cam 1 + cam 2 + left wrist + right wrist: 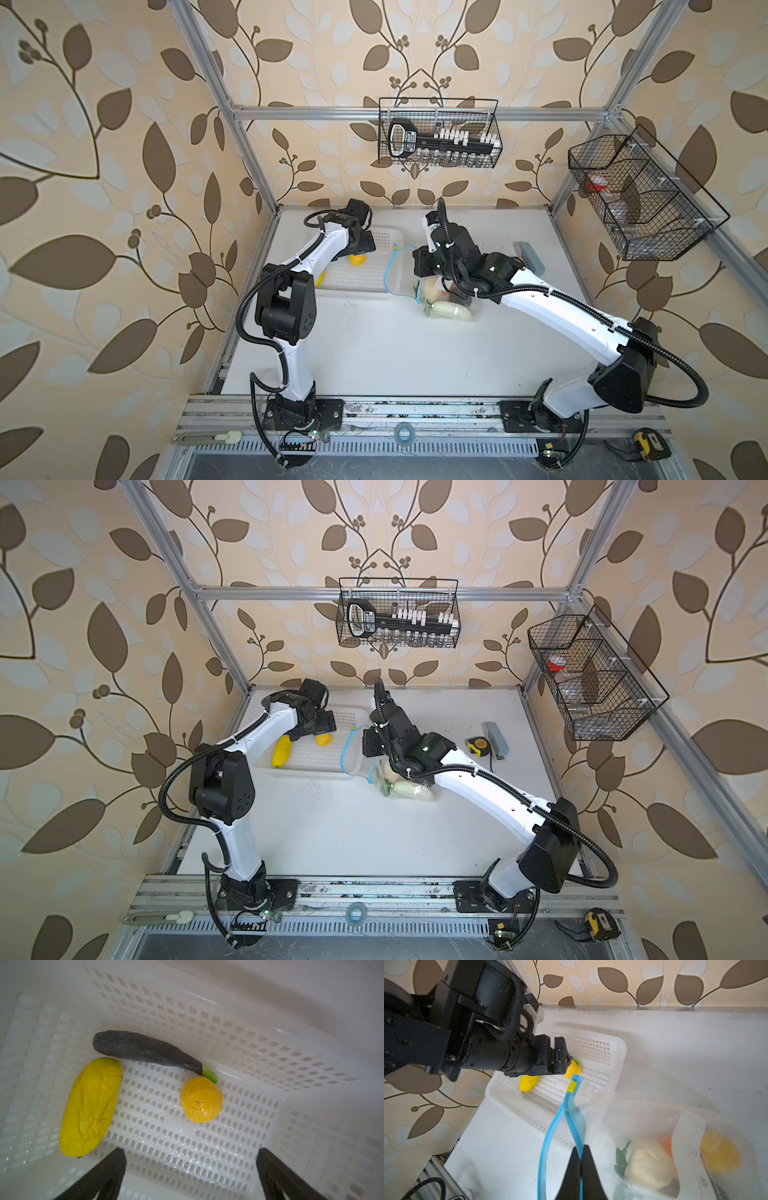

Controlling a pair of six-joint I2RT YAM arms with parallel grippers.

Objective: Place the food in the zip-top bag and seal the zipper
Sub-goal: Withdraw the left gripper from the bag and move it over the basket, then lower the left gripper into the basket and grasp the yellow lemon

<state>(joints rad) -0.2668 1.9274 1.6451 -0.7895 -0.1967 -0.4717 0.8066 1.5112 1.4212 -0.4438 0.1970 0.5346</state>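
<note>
On the white surface (374, 353), a white basket (353, 296) sits far left, and the clear bag (643, 1118) lies just beside it with its mouth toward the basket. A long yellow fruit, an eggplant (145, 1051) and a round yellow fruit (200, 1099) lie in the basket below the left gripper (191, 1153), whose jaws stand wide apart. A pale vegetable (650, 1165), a green leaf (620, 1159) and another yellow fruit (718, 1155) are inside the bag, and the right gripper (581, 1151) is clamped on one side of the gaping blue zipper (550, 1126).

- basket (249, 1047): perforated plastic, glossy.
- eggplant (145, 1049) in the basket: wrinkled, matt skin.
- long yellow fruit in the basket: creased skin.
- zip-top bag (643, 1122) beside the basket: clear, crinkly film; zipper (576, 1126) smooth blue plastic.
</note>
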